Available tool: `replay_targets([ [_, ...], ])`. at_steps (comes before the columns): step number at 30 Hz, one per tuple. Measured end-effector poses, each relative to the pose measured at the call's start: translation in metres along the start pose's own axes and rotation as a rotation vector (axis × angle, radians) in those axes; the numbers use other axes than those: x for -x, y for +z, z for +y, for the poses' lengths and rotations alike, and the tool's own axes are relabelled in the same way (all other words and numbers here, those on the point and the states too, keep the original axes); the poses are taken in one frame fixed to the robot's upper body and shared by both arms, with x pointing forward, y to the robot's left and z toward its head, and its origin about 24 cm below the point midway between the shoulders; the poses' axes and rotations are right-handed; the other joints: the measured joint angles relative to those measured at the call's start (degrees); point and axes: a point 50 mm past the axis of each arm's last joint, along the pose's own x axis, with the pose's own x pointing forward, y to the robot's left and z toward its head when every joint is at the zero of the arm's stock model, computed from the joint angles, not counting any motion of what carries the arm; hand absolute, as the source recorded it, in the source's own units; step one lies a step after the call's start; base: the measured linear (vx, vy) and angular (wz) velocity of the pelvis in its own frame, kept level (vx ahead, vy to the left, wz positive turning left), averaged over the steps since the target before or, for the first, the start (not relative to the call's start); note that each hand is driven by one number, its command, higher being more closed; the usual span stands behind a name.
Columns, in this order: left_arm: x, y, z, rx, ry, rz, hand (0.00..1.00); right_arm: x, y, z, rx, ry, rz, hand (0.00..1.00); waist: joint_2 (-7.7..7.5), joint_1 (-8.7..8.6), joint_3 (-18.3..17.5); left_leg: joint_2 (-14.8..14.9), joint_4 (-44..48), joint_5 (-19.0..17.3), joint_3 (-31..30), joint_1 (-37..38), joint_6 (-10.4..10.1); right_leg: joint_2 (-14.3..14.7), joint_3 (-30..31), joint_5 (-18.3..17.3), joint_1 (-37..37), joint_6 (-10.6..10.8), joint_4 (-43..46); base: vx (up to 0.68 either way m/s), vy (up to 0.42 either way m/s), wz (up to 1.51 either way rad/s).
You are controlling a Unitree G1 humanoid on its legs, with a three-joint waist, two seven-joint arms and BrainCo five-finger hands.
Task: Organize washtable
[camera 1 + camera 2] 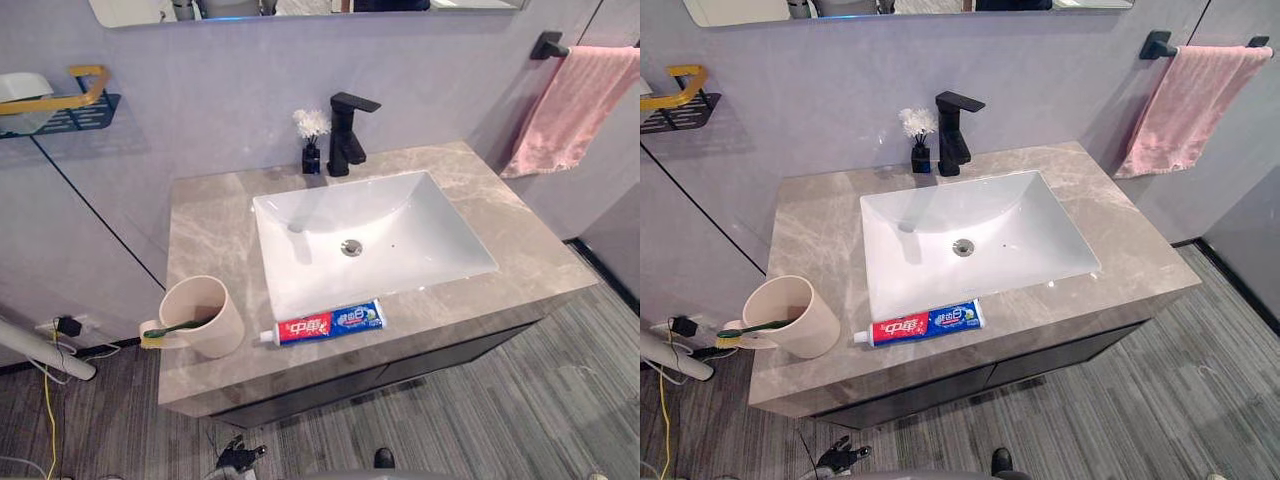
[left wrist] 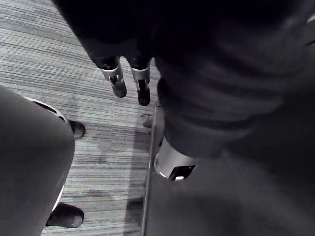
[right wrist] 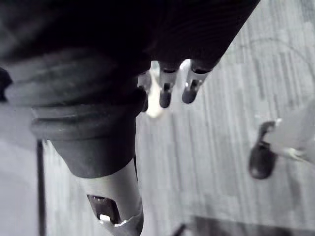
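Note:
A beige cup sits at the washtable's front left corner, with a green toothbrush in it, its yellow end poking out over the rim to the left. A red, white and blue toothpaste tube lies flat along the front edge, just before the white sink. My left hand hangs over the grey floor with its fingers straight and nothing in them. My right hand hangs the same way, open and holding nothing.
A black tap and a small black vase of white flowers stand behind the sink. A pink towel hangs on a rail at the right wall. A blue and yellow wall shelf is at the left.

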Motion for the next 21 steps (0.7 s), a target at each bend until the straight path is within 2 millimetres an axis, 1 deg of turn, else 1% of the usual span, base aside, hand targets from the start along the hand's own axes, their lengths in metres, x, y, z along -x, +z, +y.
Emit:
replay_targets([
  [1, 0.001, -0.002, 0.003, 0.009, 0.011, 0.003, 0.00, -0.002, 0.014, -0.008, -0.087, -0.041, -0.040, 0.00, 0.03, -0.20, 0.01, 0.13, -0.06, -0.01, 0.16, -0.02, -0.01, 0.11, 0.02, 0.00, -0.12, -0.01, 0.00, -0.05, -0.043, -0.06],
  [2, 0.001, -0.002, 0.005, 0.014, 0.017, 0.003, 0.00, -0.003, 0.022, -0.011, -0.126, -0.061, -0.061, 0.00, -0.01, -0.47, 0.03, 0.12, -0.17, 0.00, 0.16, -0.08, 0.00, 0.21, 0.04, 0.00, -0.26, -0.01, 0.01, -0.04, -0.046, -0.05],
  [4, 0.002, -0.006, 0.010, 0.035, 0.037, 0.016, 0.00, -0.006, 0.051, -0.016, -0.218, -0.093, -0.134, 0.00, 0.11, -1.78, 0.08, 0.31, -0.36, 0.00, 0.03, -0.25, 0.00, 0.44, 0.02, 0.00, -0.51, -0.02, 0.01, -0.02, -0.046, -0.03],
  [6, 0.003, -0.009, 0.014, 0.046, 0.053, 0.023, 0.00, -0.006, 0.090, -0.014, -0.278, -0.102, -0.237, 0.00, 0.24, -2.43, -0.02, 0.37, -0.37, 0.01, -0.06, -0.87, 0.02, 0.74, 0.10, 0.03, -1.20, -0.06, 0.01, -0.01, -0.052, -0.03],
  [7, 0.003, -0.009, 0.015, 0.042, 0.055, 0.023, 0.00, -0.005, 0.100, -0.012, -0.282, -0.099, -0.270, 0.00, 0.30, -2.53, -0.07, 0.33, -0.30, 0.01, -0.16, -1.12, 0.02, 0.77, 0.04, 0.04, -1.38, -0.07, 0.01, 0.00, -0.037, 0.04],
  [8, 0.004, -0.012, 0.017, 0.036, 0.062, 0.030, 0.00, -0.002, 0.122, -0.006, -0.292, -0.080, -0.348, 0.00, 0.36, -3.13, -0.12, 0.29, -0.25, 0.02, -0.43, -1.33, 0.04, 0.88, -0.02, 0.05, -1.37, -0.11, 0.02, 0.02, -0.032, 0.06],
  [9, 0.005, -0.014, 0.019, 0.040, 0.073, 0.036, 0.00, 0.005, 0.146, 0.006, -0.299, -0.042, -0.446, 0.00, 0.46, -3.60, -0.23, 0.33, -0.18, 0.03, -0.76, -1.45, 0.04, 0.94, -0.08, 0.05, -1.33, -0.11, 0.02, 0.02, -0.036, 0.03],
  [10, 0.005, -0.015, 0.020, 0.043, 0.077, 0.037, 0.00, 0.009, 0.159, 0.013, -0.306, -0.020, -0.496, 0.00, 0.48, -3.61, -0.25, 0.33, -0.17, 0.03, -0.85, -1.46, 0.05, 0.97, -0.02, 0.06, -1.33, -0.12, 0.02, 0.00, -0.036, 0.01],
  [12, 0.006, -0.018, 0.023, 0.045, 0.095, 0.044, 0.00, 0.037, 0.209, 0.046, -0.301, 0.088, -0.721, 0.00, 0.33, -3.64, -0.36, 0.31, -0.14, 0.05, -1.17, -1.66, 0.07, 0.96, -0.07, 0.08, -1.42, -0.16, 0.02, -0.01, -0.016, 0.00],
  [13, 0.006, -0.018, 0.024, 0.045, 0.098, 0.044, 0.00, 0.044, 0.219, 0.054, -0.291, 0.114, -0.771, 0.00, 0.24, -3.50, -0.41, 0.32, 0.00, 0.04, -1.17, -1.69, 0.07, 0.94, -0.12, 0.09, -1.65, -0.16, 0.01, -0.04, -0.018, 0.01],
  [14, 0.008, -0.022, 0.028, 0.046, 0.107, 0.050, 0.00, 0.060, 0.237, 0.070, -0.253, 0.156, -0.867, 0.00, -0.03, -3.41, -1.03, 0.32, 0.05, 0.05, -1.17, -2.08, 0.07, 0.92, -0.12, 0.11, -2.14, -0.19, 0.01, -0.03, -0.020, 0.01],
  [16, 0.011, -0.030, 0.034, 0.051, 0.125, 0.070, 0.00, 0.088, 0.259, 0.098, -0.216, 0.225, -1.001, 0.00, -0.46, -3.25, -1.73, 0.32, 0.07, 0.05, -1.34, -2.28, 0.07, 0.89, -0.29, 0.11, -2.28, -0.19, 0.01, 0.00, -0.012, 0.02],
  [17, 0.012, -0.032, 0.036, 0.051, 0.129, 0.077, 0.00, 0.095, 0.263, 0.104, -0.198, 0.234, -1.037, 0.00, -0.59, -3.17, -1.87, 0.32, 0.07, 0.05, -1.42, -2.32, 0.07, 0.87, -0.36, 0.11, -2.28, -0.19, 0.01, 0.00, -0.021, 0.06],
  [18, 0.013, -0.036, 0.038, 0.052, 0.135, 0.085, 0.00, 0.106, 0.268, 0.114, -0.168, 0.255, -1.088, 0.00, -0.71, -3.07, -1.96, 0.30, 0.10, 0.05, -1.59, -2.38, 0.08, 0.81, -0.55, 0.11, -2.28, -0.19, 0.01, -0.01, -0.019, 0.10],
  [19, 0.015, -0.039, 0.040, 0.052, 0.140, 0.094, 0.00, 0.121, 0.273, 0.127, -0.117, 0.289, -1.159, 0.00, -0.82, -3.06, -2.03, 0.30, 0.17, 0.07, -2.02, -2.61, 0.11, 0.64, -1.02, 0.11, -2.29, -0.19, 0.01, -0.01, -0.019, 0.18],
  [20, 0.015, -0.041, 0.041, 0.053, 0.141, 0.102, 0.00, 0.133, 0.276, 0.136, -0.082, 0.314, -1.215, 0.00, -0.83, -3.02, -2.10, 0.31, 0.30, 0.12, -2.57, -2.93, 0.19, 0.45, -1.64, 0.11, -2.30, -0.18, 0.01, -0.01, -0.018, 0.25],
  [21, 0.016, -0.042, 0.041, 0.054, 0.141, 0.110, 0.00, 0.150, 0.277, 0.148, -0.044, 0.361, -1.285, 0.00, -0.85, -3.03, -2.13, 0.23, 0.34, 0.19, -3.02, -3.17, 0.31, 0.27, -2.09, 0.12, -2.32, -0.18, 0.01, -0.01, -0.018, 0.22],
])
